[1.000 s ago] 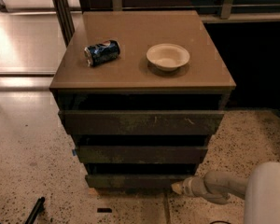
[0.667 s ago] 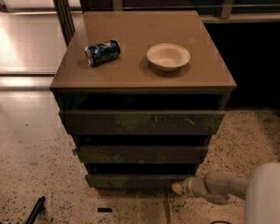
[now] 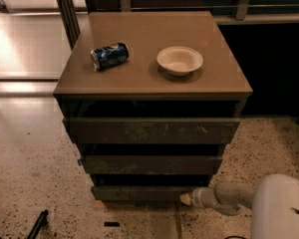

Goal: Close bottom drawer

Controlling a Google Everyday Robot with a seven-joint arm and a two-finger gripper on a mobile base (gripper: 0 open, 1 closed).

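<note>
The cabinet [image 3: 149, 83] has three dark grey-brown handleless drawers. The bottom drawer [image 3: 139, 192] is the lowest, with a plain flat front near the floor; a dark gap shows above it. Above it are the plain middle drawer [image 3: 149, 164] and the widest top drawer [image 3: 152, 131] with pale scratch marks. My gripper [image 3: 187, 198] sits at the end of the white arm [image 3: 229, 198], low at the right end of the bottom drawer's front, touching or almost touching it.
On the cabinet top lie a blue can [image 3: 109, 56] on its side and a white bowl [image 3: 180, 60]. A speckled floor surrounds the cabinet. A dark object [image 3: 37, 223] lies on the floor at lower left. A metal post [image 3: 67, 11] stands behind left.
</note>
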